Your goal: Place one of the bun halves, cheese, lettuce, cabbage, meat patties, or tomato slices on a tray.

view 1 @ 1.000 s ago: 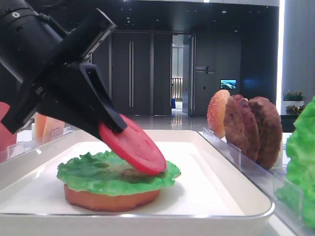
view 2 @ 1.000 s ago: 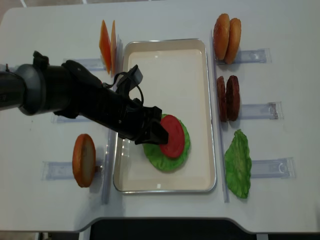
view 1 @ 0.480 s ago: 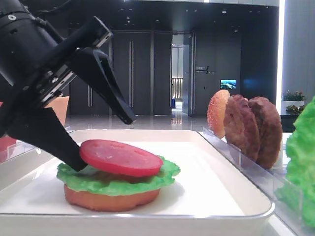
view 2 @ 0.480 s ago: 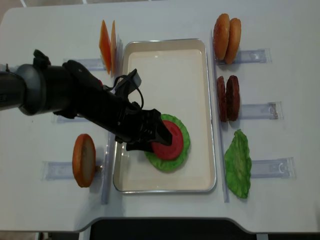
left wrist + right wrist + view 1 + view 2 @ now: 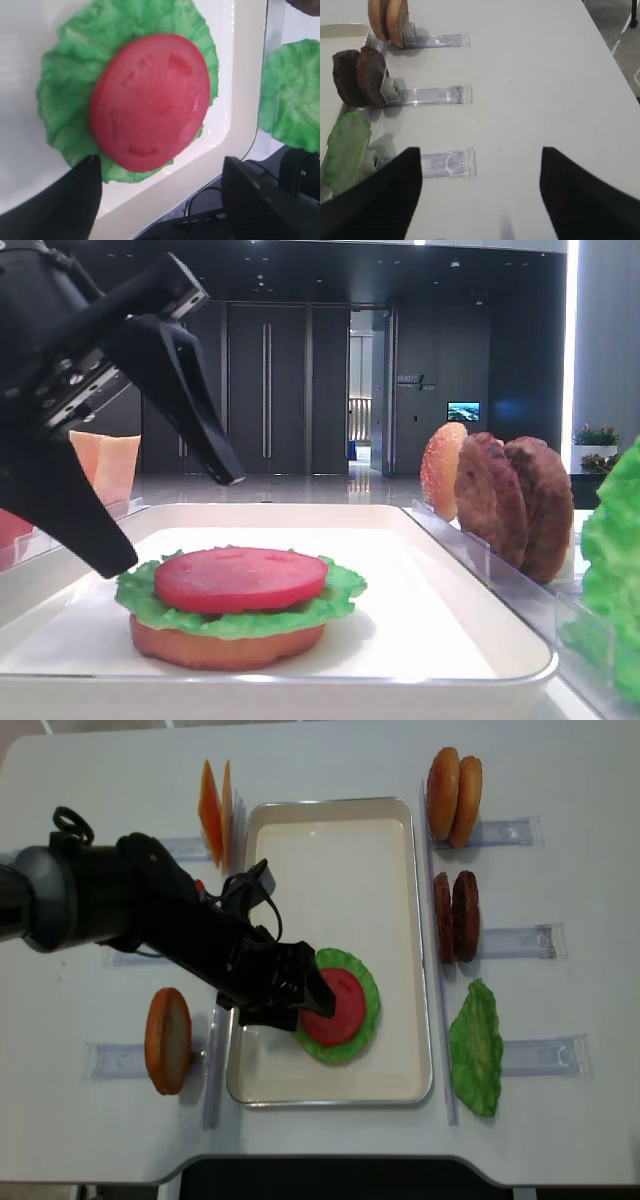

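On the tray (image 5: 410,920), a tomato slice (image 5: 333,1005) lies flat on the lettuce (image 5: 360,970). The left tool (image 5: 298,998) hovers spread wide beside it, holding nothing. The right tool (image 5: 477,195) also gapes empty.

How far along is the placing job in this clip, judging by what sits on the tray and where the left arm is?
Done: the tomato slice lies flat on the lettuce, which rests on a bun half in the tray. In hand: nothing; the left gripper has open jaws beside the stack, off the slice. Left: drawing the arm away.
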